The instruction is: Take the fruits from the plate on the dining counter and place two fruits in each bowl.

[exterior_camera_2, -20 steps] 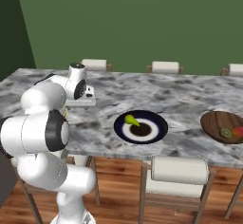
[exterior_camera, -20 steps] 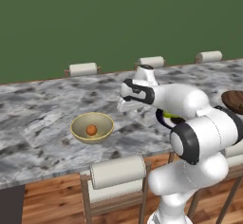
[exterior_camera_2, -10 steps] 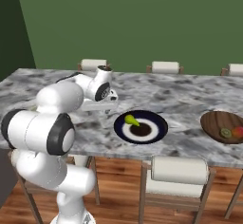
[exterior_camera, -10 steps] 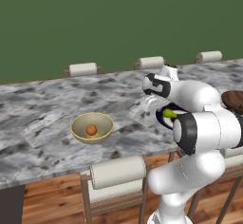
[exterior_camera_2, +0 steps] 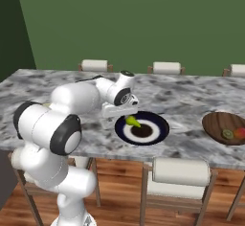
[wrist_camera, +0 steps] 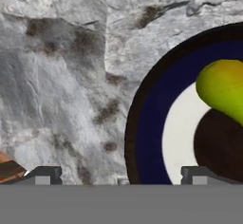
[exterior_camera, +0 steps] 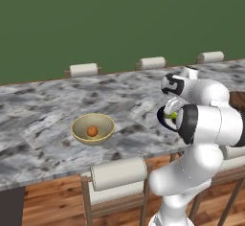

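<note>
My gripper (wrist_camera: pixel 121 178) is open with nothing between its fingers (wrist_camera: pixel 45 175). It hovers low over the dining counter (exterior_camera_2: pixel 191 96) at the near-left rim of the plate (exterior_camera_2: pixel 158 133). In the hand view the plate's (wrist_camera: pixel 142 123) dark rim fills the right side, with a yellow-green fruit (wrist_camera: pixel 220 88) on it. That fruit (exterior_camera_2: pixel 132 121) lies just right of the gripper (exterior_camera_2: pixel 120 114). The tan bowl (exterior_camera: pixel 93 128) holds one orange fruit (exterior_camera: pixel 92 131). The dark brown bowl (exterior_camera_2: pixel 225 128) holds an olive-green fruit (exterior_camera_2: pixel 227 134) and a reddish-orange one (exterior_camera_2: pixel 239 132).
Stools with white cylindrical backrests stand along the near edge (exterior_camera_2: pixel 181 171) (exterior_camera: pixel 118 172) and the far edge (exterior_camera: pixel 83 70) of the counter (exterior_camera: pixel 48 105). A green wall rises behind. My own arm hides much of the plate (exterior_camera: pixel 161 117) in the left base view.
The arm has moved a short way across the counter to the plate's edge. The gripper has stayed open and empty.
</note>
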